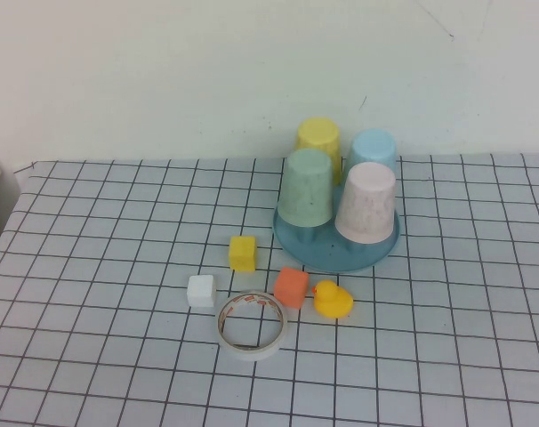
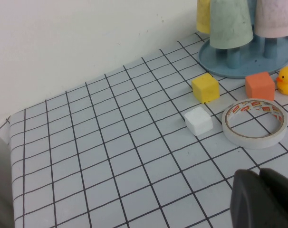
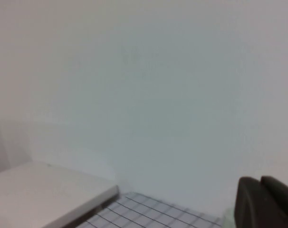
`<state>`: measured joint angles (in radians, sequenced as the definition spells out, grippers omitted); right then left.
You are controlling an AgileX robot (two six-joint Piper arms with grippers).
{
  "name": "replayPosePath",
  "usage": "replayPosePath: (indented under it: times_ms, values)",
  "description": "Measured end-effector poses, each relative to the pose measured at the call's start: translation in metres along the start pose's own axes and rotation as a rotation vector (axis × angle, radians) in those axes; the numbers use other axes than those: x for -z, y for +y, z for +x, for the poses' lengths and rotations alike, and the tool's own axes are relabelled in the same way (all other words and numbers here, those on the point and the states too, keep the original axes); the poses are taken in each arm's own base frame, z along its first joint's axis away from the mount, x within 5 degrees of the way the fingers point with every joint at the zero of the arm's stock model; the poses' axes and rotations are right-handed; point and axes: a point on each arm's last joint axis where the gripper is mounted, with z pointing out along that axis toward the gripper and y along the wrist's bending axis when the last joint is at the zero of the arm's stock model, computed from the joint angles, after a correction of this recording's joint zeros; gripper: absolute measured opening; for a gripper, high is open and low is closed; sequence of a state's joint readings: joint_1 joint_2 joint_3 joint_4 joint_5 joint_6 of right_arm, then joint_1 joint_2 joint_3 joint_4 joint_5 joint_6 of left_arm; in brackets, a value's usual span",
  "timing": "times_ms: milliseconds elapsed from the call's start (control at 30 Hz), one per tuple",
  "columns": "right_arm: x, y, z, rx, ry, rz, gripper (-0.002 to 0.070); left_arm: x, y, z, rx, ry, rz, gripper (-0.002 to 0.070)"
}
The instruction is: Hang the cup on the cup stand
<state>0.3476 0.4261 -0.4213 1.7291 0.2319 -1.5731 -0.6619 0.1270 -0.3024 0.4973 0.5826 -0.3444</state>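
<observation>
On the cup stand (image 1: 336,253) the cup (image 1: 366,202) already hangs; left gripper (image 2: 264,199) and right gripper (image 3: 265,202), fingers pressed together, are off the worktop, nothing left.

speckled pink cup (image 1: 366,202), teal cup stand (image 1: 336,253), black-gridded tablecloth (image 1: 118,356)

High view down on table (image 1: 92,356) — left wrist low, right wallward.

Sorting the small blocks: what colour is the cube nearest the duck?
Orange cube, beside the yellow duck; clearest in the high view.
</observation>
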Motion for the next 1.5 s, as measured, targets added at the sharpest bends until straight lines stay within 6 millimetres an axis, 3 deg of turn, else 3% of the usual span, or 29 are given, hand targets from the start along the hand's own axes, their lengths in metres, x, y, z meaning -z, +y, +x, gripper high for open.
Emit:
replayPosePath:
  times_ms: [200, 600, 800, 1167, 1500]
  values:
    - [0.024, 0.014, 0.0, 0.031, -0.086, -0.092, 0.0, 0.0, 0.0, 0.0, 0.0, 0.0, 0.0, -0.0001]
    - [0.025, 0.01, 0.003, 0.029, -0.085, -0.055, 0.0, 0.0, 0.0, 0.0, 0.0, 0.0, 0.0, -0.0001]
    - [0.024, -0.012, 0.027, 0.059, -0.014, 0.155, 0.0, 0.0, 0.0, 0.0, 0.002, 0.002, -0.001, -0.0001]
    - [0.027, -0.02, 0.033, 0.166, 0.011, 0.238, -0.0001, 0.0, 0.0, 0.0, 0.002, 0.002, -0.001, -0.0001]
    - [0.05, -0.033, 0.078, 0.103, -0.007, 0.384, -0.0001, 0.0, 0.0, 0.0, 0.002, 0.002, -0.001, -0.0001]
